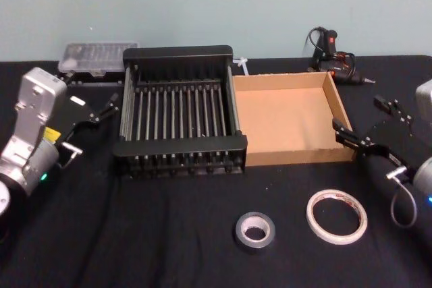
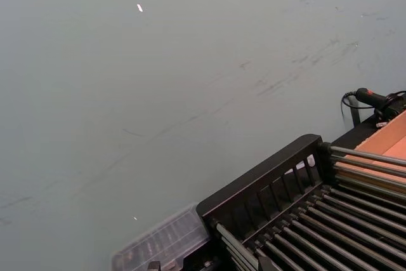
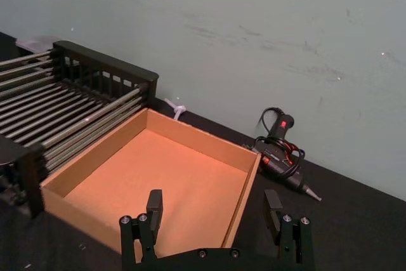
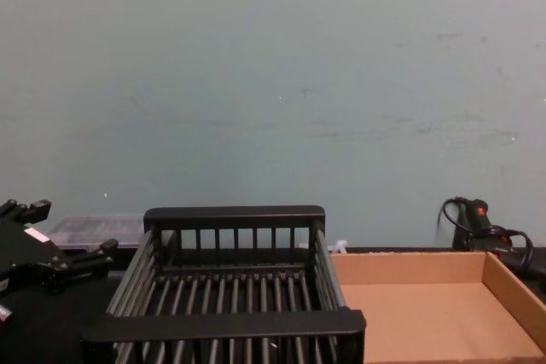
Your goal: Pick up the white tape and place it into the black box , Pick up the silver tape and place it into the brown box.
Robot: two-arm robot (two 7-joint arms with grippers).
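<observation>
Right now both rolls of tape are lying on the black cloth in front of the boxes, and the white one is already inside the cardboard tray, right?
Not quite. The white tape is not in the brown box; the head view shows it on the cloth in front, beside the silver tape. Both rolls do lie in front of the boxes.

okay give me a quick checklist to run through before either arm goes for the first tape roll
1. White tape free to grasp: ok, flat on the table, near side, apart from the silver tape.
2. Silver tape free: ok, lying flat, nothing on it.
3. Black box ready: ok, nothing inside it.
4. Brown box ready: ok, nothing inside, beside the black box on the right.
5. Right gripper open: ok, fingers spread, raised by the brown box's right wall.
6. Left gripper open: ok, fingers look parted, holding nothing, left of the black box.
</observation>
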